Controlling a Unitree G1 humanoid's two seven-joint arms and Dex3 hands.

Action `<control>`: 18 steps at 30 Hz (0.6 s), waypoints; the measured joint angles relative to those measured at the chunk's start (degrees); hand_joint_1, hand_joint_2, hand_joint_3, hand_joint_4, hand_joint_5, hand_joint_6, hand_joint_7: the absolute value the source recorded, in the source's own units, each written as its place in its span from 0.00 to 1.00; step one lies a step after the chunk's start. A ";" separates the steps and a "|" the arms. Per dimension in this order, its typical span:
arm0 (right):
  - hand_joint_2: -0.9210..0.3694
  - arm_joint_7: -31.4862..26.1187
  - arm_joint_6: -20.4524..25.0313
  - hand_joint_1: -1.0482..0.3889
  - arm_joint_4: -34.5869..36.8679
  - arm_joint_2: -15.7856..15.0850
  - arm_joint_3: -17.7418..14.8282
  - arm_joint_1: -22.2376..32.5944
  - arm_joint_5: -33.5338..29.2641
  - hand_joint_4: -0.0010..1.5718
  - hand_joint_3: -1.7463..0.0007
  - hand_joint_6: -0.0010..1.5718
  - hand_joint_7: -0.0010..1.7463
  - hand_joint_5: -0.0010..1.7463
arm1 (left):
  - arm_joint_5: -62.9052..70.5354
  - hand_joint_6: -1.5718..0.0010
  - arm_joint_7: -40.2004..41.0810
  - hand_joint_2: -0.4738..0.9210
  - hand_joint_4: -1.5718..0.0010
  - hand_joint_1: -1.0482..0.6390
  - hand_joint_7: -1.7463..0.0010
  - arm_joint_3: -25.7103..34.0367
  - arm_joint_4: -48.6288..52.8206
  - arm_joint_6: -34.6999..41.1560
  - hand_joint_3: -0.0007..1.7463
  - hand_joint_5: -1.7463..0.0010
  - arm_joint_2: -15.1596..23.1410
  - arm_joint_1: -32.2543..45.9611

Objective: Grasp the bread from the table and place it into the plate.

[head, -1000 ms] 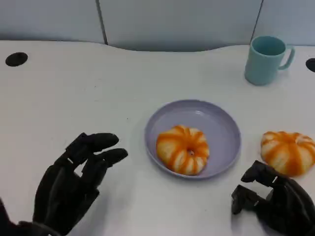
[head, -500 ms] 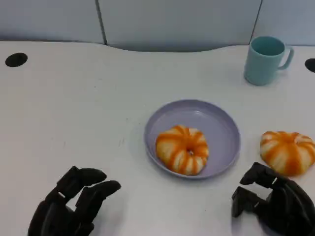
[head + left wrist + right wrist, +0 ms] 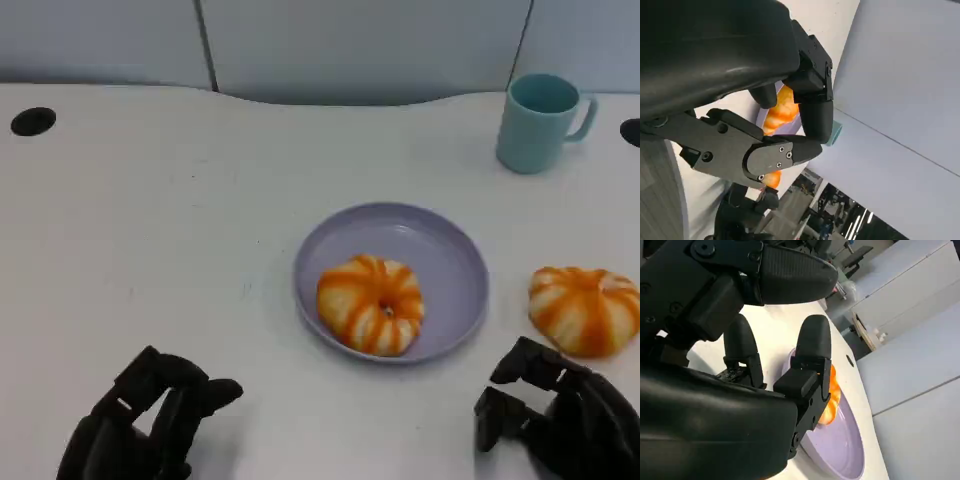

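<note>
Nearest the camera, the left robot hand (image 3: 150, 425) is hovering low over the surface (image 3: 150, 220) with its fingers curled inward on nothing, well apart from every object. The right robot hand (image 3: 560, 420) is sitting at the near right, its fingers likewise bent in and holding nothing. Just beyond the right robot hand, and slightly further right, the loose bread (image 3: 584, 309) is lying on the surface, close to the fingertips but not touching them; it is round, so no long axis is governing the approach. The right robot hand is judged plainly the nearer of the two. To the left of that bread the plate (image 3: 445, 250) is resting, near it but apart, with a second bread roll (image 3: 370, 303) already occupying its near-left portion; the far-right portion is showing bare. Nothing is standing between the loose bread and the plate. Farthest back, a teal mug (image 3: 540, 122) is standing upright, well clear of the likely path.
</note>
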 measured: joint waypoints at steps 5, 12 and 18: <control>0.38 0.65 -1.35 0.41 2.26 0.26 -0.59 -0.81 0.30 0.46 0.42 0.45 0.68 0.92 | 0.14 0.70 0.01 0.78 0.61 0.38 0.15 0.04 0.03 0.01 0.44 0.08 -0.17 -0.05; 0.35 0.85 -3.76 0.44 6.41 0.23 -1.15 -3.47 0.26 0.46 0.44 0.45 0.67 0.90 | 0.73 0.69 0.04 0.79 0.61 0.37 0.17 0.14 0.66 -0.02 0.41 0.09 -0.61 -0.68; 0.32 0.92 -4.31 0.44 9.36 -0.03 -1.75 -5.75 0.25 0.45 0.50 0.46 0.66 0.91 | 1.62 0.69 0.06 0.82 0.62 0.39 0.18 0.67 1.79 -0.04 0.41 0.10 -0.88 -1.73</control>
